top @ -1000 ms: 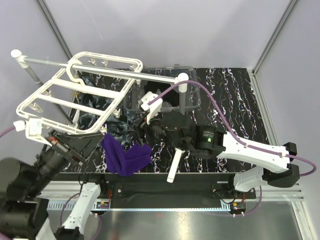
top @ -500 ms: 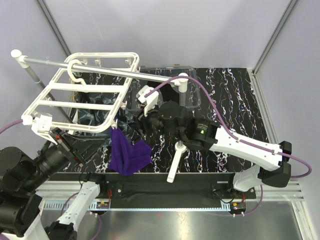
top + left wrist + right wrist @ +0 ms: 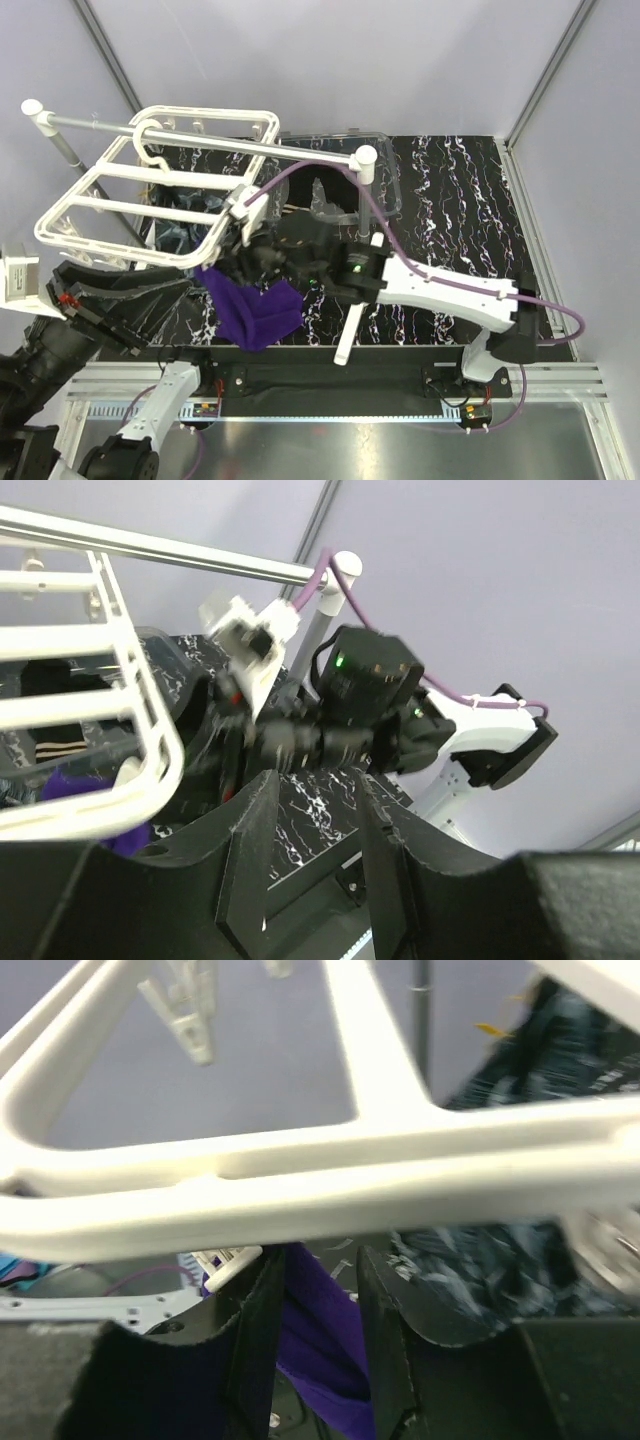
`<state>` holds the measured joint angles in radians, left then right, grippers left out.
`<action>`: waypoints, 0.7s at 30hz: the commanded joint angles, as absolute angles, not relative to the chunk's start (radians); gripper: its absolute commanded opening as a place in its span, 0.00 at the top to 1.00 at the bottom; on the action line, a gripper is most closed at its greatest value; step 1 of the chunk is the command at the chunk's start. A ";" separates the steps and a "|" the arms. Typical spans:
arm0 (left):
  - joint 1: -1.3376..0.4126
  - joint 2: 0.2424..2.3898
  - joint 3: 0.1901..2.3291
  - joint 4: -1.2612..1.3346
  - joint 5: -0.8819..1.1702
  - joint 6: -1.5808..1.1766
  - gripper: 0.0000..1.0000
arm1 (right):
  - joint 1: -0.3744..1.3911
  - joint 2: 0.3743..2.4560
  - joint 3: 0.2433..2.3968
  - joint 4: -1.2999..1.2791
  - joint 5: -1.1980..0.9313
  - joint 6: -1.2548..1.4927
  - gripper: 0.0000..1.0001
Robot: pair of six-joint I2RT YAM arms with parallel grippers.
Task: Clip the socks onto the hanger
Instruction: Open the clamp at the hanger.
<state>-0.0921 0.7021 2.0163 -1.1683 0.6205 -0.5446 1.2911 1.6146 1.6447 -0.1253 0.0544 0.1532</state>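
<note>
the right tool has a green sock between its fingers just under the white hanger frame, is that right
Wrong colour: it is a bright purple soft fabric sock between the right tool's fingers, just under the white plastic grid-frame hanger. The right wrist view shows it.

One hanger (image 3: 205,112), white grid frame. Clips (image 3: 188,1018) dangling from it: two made out in the right wrist view, full count not legible. One purple sock (image 3: 250,308). One black sock with tan stripes (image 3: 45,748). Dark shiny plastic sheeting: crumpled in a heap, number of pieces cannot be told. One clear bin (image 3: 395,180). One silver rod stand (image 3: 90,124), with two white caps. Two robot arms. Two grippers, left gripper (image 3: 315,780) and right gripper (image 3: 318,1260), two fingers each.
</note>
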 commanded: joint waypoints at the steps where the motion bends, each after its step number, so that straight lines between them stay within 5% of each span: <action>1: -0.092 0.798 2.016 -1.158 0.683 -0.525 0.59 | 1.371 1.689 1.758 -0.112 0.028 0.146 0.58; 11: -0.069 0.687 1.694 -0.951 0.721 -0.624 0.62 | 1.381 1.609 1.703 -0.210 0.265 0.201 0.50; 21: -0.061 0.592 1.523 -0.931 0.529 -0.552 0.66 | 1.381 1.414 1.537 -0.218 0.313 0.114 0.47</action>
